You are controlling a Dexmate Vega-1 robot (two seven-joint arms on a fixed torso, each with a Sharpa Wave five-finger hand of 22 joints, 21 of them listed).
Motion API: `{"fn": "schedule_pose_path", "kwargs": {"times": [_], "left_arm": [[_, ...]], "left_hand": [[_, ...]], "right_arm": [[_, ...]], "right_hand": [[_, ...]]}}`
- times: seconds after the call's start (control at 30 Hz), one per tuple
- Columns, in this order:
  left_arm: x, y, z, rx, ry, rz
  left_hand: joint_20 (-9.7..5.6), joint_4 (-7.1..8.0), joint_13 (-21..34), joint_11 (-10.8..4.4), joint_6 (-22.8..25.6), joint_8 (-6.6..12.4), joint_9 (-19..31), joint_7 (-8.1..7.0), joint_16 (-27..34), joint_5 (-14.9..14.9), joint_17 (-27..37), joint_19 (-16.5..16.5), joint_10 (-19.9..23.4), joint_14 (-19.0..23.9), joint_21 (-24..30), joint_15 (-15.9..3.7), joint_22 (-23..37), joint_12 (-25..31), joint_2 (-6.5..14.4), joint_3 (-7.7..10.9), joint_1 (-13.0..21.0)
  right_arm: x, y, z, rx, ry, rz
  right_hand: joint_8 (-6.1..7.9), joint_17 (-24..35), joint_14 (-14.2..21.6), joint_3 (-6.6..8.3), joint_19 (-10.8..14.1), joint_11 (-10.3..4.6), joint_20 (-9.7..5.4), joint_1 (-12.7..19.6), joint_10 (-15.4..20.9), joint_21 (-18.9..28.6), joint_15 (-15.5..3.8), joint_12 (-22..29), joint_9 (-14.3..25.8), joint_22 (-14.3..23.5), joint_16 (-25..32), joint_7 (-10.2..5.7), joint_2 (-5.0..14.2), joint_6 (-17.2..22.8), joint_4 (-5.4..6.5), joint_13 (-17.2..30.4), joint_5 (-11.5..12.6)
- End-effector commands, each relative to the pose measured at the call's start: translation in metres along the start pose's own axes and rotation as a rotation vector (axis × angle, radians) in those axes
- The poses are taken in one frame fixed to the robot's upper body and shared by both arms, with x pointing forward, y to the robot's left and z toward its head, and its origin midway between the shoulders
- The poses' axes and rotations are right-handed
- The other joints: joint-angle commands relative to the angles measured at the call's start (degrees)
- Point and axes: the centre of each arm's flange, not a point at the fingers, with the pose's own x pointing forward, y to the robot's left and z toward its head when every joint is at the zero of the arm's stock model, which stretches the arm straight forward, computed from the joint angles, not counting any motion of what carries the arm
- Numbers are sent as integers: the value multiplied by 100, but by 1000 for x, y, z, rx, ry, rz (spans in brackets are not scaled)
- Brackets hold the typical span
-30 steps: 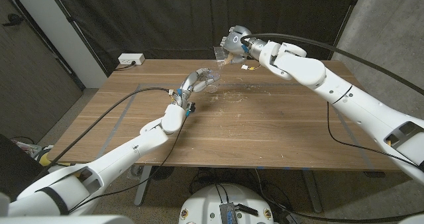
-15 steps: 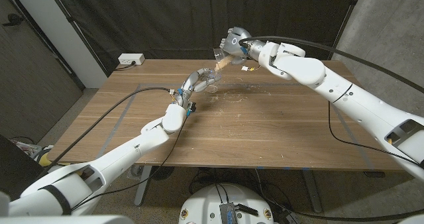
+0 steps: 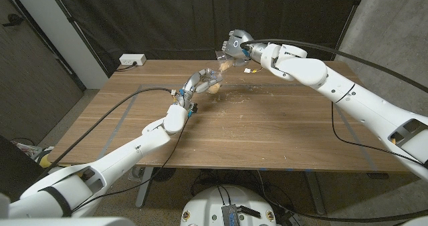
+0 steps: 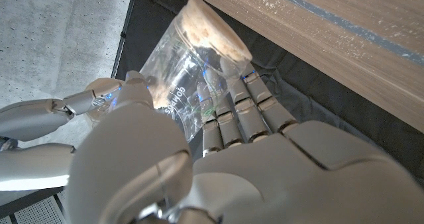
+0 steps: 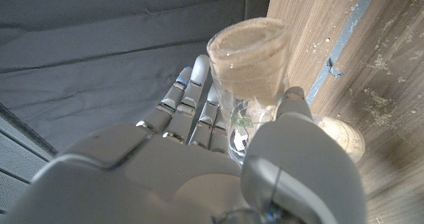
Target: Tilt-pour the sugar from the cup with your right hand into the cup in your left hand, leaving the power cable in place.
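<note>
We see the right arm stretched in from the right over the far part of the table (image 3: 281, 132), its right hand (image 3: 235, 45) gripping a clear cup of sugar (image 5: 252, 65) tipped mouth-down toward the left, fingers wrapped around one side and thumb on the other. Just below and beside it, the left arm reaches up from the near left corner, and the left hand (image 3: 195, 84) holds the receiving cup (image 3: 212, 81) above the table, fingers and thumb closed around its clear wall, with pale sugar (image 4: 213, 33) already lying in it.
</note>
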Motion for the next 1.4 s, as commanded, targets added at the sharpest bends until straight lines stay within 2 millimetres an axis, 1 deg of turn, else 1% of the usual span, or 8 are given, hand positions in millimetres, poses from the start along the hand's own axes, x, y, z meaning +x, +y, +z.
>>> {"fn": "schedule_pose_path", "kwargs": {"times": [0.03, 0.13, 0.33, 0.4, 0.6, 0.8, 1.27, 1.4], "left_arm": [[1, 0, 1, 6, 5, 5], [1, -2, 0, 3, 4, 6], [3, -3, 0, 0, 4, 4], [3, -4, 0, 2, 3, 3], [5, -5, -1, -2, 4, 4], [6, -6, -2, -5, 0, 3], [9, -4, -7, -9, -5, 5], [9, -3, -8, -8, -7, 6]], "left_hand": [[-183, -9, 16, -122, 55, 1, 32, -23, -6, 20, 10, -6, 122, 79, 46, -538, 15, 12, -12, -31, 62], [-172, -9, 24, -97, 48, -2, 35, -19, -13, 22, 14, -17, 110, 68, 46, -533, 15, 8, 0, -27, 69], [-159, -8, 50, -115, 30, -5, 49, -6, -28, 25, 22, -32, 102, 42, 50, -506, 14, 14, 25, -21, 84], [-163, -9, 48, -103, 41, -1, 52, -13, -21, 26, 26, -27, 105, 68, 57, -535, 13, 10, 30, -21, 90], [-154, -16, 61, -118, 32, 0, 67, -4, -31, 29, 32, -41, 93, 60, 62, -523, 12, 6, 53, -10, 116], [-163, -24, 65, -129, 37, 8, 83, -30, -33, 30, 37, -34, 107, 76, 74, -535, 12, 6, 68, -4, 141], [-183, -45, 77, -153, 69, 7, 71, -40, -40, 29, 48, -13, 150, 105, 104, -540, 8, 12, 63, -8, 183], [-180, -47, 75, -127, 73, 8, 74, -29, -41, 30, 50, -22, 144, 109, 105, -533, 8, 4, 71, -5, 194]], "right_arm": [[-1, 3, 0, -48, -8, 1], [-1, 4, 1, -52, -13, 3], [-2, 4, 0, -67, -15, 3], [-2, 4, 0, -78, -17, 10], [-3, 5, -1, -86, -21, 24], [-4, 4, -3, -92, -24, 33], [2, 5, -3, -96, -28, 35], [4, 4, -2, -111, -25, 34]], "right_hand": [[45, 28, 56, 17, -24, -5, 16, 11, 57, -19, -1027, -2, 17, 6, -15, -45, 69, 94, -29, 8, 32], [47, 35, 65, 19, -32, -9, 16, 13, 61, -24, -1028, 2, 16, 6, -14, -45, 71, 101, -30, 17, 32], [51, 52, 85, 21, -35, -17, 25, 14, 66, -28, -1027, 2, 14, 7, -12, -53, 72, 108, -33, 27, 32], [55, 54, 87, 22, -34, -8, 23, 14, 67, -28, -1027, 4, 15, 7, -16, -52, 73, 114, -33, 34, 32], [57, 56, 87, 23, -38, -20, 28, 12, 69, -32, -1027, 0, 16, 7, -29, -54, 73, 111, -34, 37, 31], [55, 68, 97, 23, -41, -23, 28, 9, 81, -37, -1027, -7, 10, 8, -36, -52, 74, 110, -34, 33, 31], [70, 74, 108, 27, -36, -23, 14, 4, 110, -42, -1028, -18, -5, 10, -69, -67, 79, 158, -34, 29, 34], [73, 75, 112, 28, -40, -35, 12, 3, 115, -47, -1028, -21, -14, 10, -82, -68, 80, 172, -35, 33, 34]]}}
